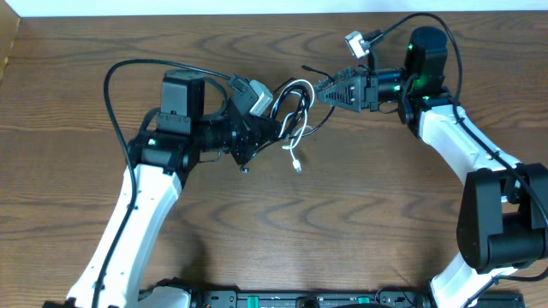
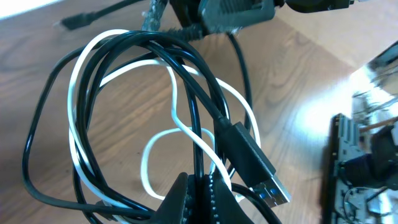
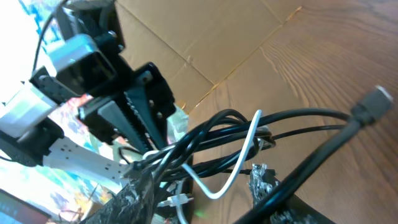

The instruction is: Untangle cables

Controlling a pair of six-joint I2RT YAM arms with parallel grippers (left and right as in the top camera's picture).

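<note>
The cables hang as one tangle between the two grippers. In the overhead view the black cable (image 1: 285,89) loops round the white cable (image 1: 295,117), whose small plug (image 1: 297,166) dangles toward the table. My left gripper (image 1: 274,126) is shut on a strand of the black cable (image 2: 205,81). The white cable (image 2: 78,81) loops through it, and a black USB plug (image 2: 272,186) hangs beside the jaws (image 2: 200,184). My right gripper (image 1: 318,91) stands open at the tangle's right side. Black strands (image 3: 298,115) and a white loop (image 3: 249,149) pass between its spread fingers (image 3: 199,182).
The brown wooden table (image 1: 360,214) lies under both arms. A loose black plug end (image 1: 308,70) sticks out up and left of the right gripper. Thick black arm wires (image 1: 111,77) arc over the left arm, and another (image 1: 428,21) over the right.
</note>
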